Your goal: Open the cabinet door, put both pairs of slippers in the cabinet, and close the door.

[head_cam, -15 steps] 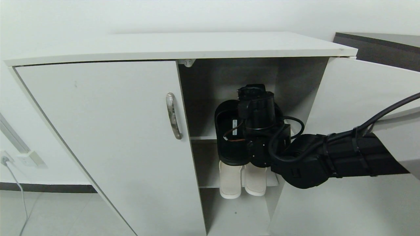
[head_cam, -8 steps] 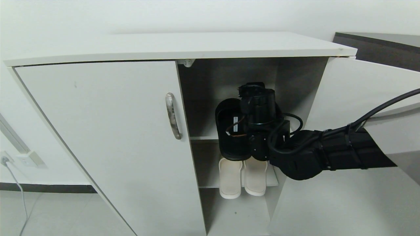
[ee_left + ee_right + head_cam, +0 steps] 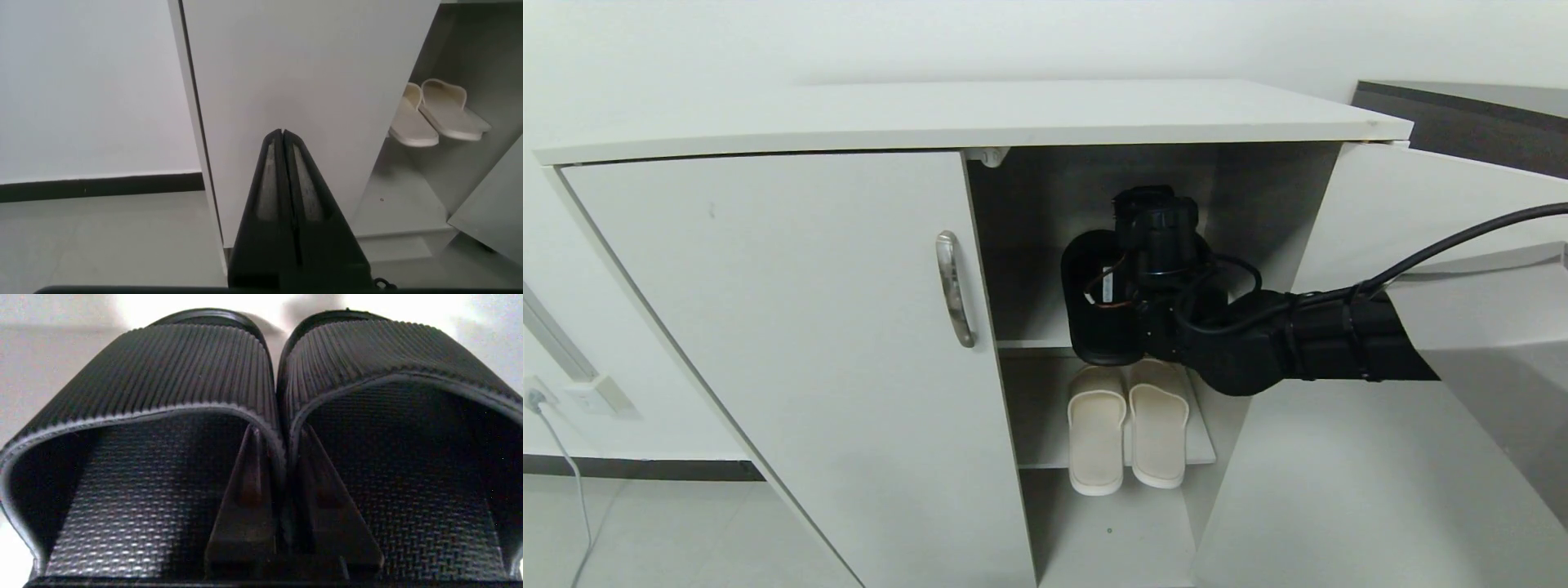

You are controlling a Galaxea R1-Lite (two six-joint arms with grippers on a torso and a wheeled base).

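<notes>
Standing open, the big white wooden cabinet (image 3: 980,114) has cream foam slippers (image 3: 1127,425) on its lower shelf (image 3: 1201,453). The right gripper (image 3: 282,437), jaws pinching the black ribbed rubber slippers (image 3: 163,384), is at the upper shelf (image 3: 1029,336); setting them down likely comes next. The left gripper (image 3: 282,143) has closed, empty jaws.

One cabinet (image 3: 980,114) has one closed door (image 3: 768,327), one open door (image 3: 1380,474) and one metal handle (image 3: 953,287). Inside it I count two shelves (image 3: 1036,441), two white slippers (image 3: 1094,429) and two black slippers (image 3: 163,392), so four slippers, that is two pairs
</notes>
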